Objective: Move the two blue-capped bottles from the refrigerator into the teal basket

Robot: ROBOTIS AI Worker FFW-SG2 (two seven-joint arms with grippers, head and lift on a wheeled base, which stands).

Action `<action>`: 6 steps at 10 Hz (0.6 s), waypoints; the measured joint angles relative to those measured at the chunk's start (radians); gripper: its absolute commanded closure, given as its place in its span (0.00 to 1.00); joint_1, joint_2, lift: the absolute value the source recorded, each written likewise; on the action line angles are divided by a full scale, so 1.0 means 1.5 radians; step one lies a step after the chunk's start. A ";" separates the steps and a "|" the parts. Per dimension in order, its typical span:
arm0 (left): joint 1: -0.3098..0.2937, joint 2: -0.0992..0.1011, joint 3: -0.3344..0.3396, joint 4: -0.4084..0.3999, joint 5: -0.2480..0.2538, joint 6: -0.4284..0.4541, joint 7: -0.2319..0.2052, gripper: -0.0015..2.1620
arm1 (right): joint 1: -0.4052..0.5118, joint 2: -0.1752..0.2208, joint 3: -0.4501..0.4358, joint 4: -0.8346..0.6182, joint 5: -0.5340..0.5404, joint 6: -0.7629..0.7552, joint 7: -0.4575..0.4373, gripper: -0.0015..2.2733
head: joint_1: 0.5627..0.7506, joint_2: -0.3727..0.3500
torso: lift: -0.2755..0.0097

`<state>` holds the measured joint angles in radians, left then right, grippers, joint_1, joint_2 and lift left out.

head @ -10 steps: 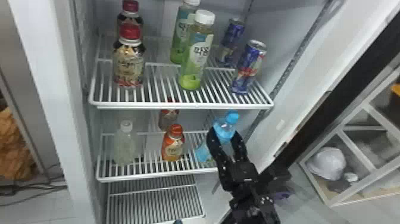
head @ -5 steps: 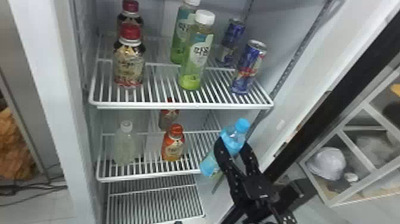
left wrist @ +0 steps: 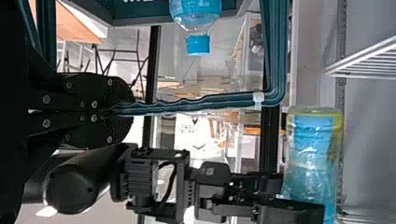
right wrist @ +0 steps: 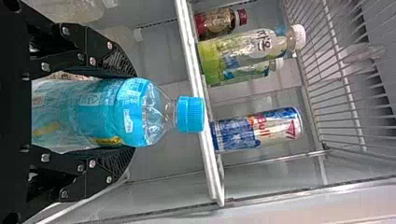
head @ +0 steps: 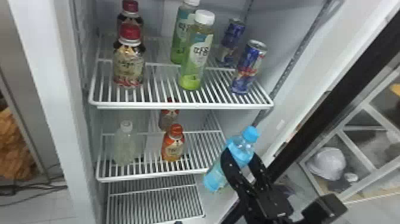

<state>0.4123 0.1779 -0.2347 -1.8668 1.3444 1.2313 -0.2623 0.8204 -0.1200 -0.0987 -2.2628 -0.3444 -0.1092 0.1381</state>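
In the head view my right gripper (head: pixel 240 154) is shut around a blue-capped bottle (head: pixel 215 176), held tilted at the right end of the middle shelf, its base near the shelf's front edge. In the right wrist view the right gripper (right wrist: pixel 130 112) has its fingers on both sides of this bottle (right wrist: pixel 105 112). In the left wrist view the left gripper (left wrist: pixel 122 113) is shut on a teal strip of the basket (left wrist: pixel 154 108). Another blue-capped bottle (left wrist: pixel 196 17) overlaps the basket's wall there. The held bottle (left wrist: pixel 310 158) shows beside the right arm.
The upper shelf (head: pixel 184 106) holds red-capped bottles, green bottles and two cans (head: pixel 249 67). On the middle shelf (head: pixel 148 176) stand a pale bottle (head: pixel 125 146) and orange bottles (head: pixel 173 144). The black-edged door (head: pixel 336 98) stands at the right.
The right gripper has drawn the bottle off its place on the middle shelf, toward the front and right. The bottle leans more now.
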 measured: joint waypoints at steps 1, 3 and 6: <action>0.000 0.000 0.000 0.000 0.000 0.000 0.000 0.54 | 0.017 0.004 -0.002 -0.010 -0.003 0.001 0.000 0.28 | 0.70 0.03 | 0.49; 0.000 0.000 0.000 0.000 0.000 0.000 0.000 0.54 | 0.037 0.018 -0.007 -0.019 -0.004 0.001 0.003 0.28 | 0.70 0.03 | 0.49; 0.000 0.000 0.000 0.000 -0.001 0.001 0.000 0.54 | 0.084 0.019 -0.031 -0.085 0.003 0.059 0.043 0.28 | 0.70 0.03 | 0.49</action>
<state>0.4123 0.1775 -0.2347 -1.8668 1.3428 1.2321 -0.2623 0.9464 -0.0916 -0.1456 -2.3901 -0.3406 -0.0210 0.2033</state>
